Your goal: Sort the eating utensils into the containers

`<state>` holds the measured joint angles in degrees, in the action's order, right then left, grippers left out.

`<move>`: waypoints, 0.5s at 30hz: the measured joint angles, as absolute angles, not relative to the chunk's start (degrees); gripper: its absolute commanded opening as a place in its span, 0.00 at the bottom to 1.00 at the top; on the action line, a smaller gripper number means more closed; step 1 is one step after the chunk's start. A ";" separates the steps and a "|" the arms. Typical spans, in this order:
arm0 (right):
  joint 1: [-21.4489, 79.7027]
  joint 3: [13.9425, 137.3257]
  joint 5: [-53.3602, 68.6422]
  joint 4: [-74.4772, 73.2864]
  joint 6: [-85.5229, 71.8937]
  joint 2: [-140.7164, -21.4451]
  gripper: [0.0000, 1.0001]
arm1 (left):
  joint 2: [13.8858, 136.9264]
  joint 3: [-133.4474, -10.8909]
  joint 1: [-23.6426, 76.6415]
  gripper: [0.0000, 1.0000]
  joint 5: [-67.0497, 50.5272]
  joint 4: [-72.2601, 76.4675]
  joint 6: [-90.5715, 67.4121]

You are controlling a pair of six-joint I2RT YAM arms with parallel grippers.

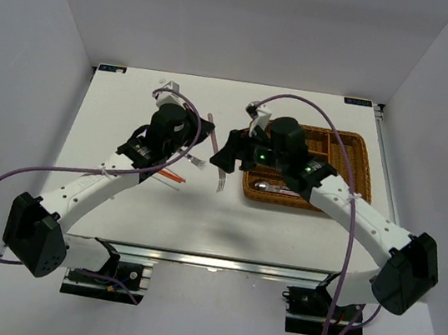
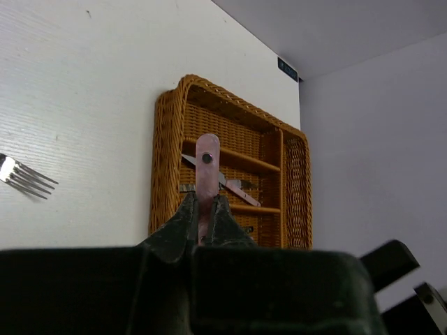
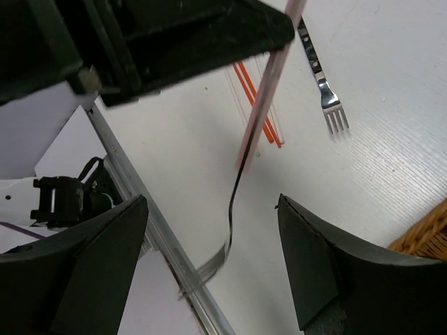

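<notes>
Nearest you, your left gripper point(image 2: 206, 204) is clenched on a pink-handled fork point(image 2: 207, 164). In the middle of the left wrist view, the handle tip and its small rivet hole stick up past the fingers.

In the right wrist view that fork runs edge-on from the top right down to the lower middle, with its thin metal neck ending in tines above the table point(image 1: 225, 218). Your right gripper point(image 3: 211, 204) is released. Its two dark fingers stand wide on either side of the neck and touch nothing.

Beyond them, a dark-handled fork point(image 3: 325, 87) lies flat on the table at the upper right of the right wrist view. The orange chopsticks point(image 3: 255, 105) lie just left of it.

Farther out, the wicker cutlery tray point(image 2: 164, 160) sits on the table at the centre of the left wrist view. A few metal pieces lie across its compartments, but you can't tell which section each one is in.

A green light point(image 1: 262, 156) glows on your right arm. A small dark label point(image 2: 286, 68) sits at the far table edge, and its writing is too small to read.
</notes>
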<state>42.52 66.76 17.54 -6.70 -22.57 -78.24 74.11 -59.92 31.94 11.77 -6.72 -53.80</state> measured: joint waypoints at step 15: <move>44.58 69.63 4.97 -5.63 -24.62 -86.72 0.00 | 73.12 -59.24 35.77 0.98 12.97 -5.65 -53.84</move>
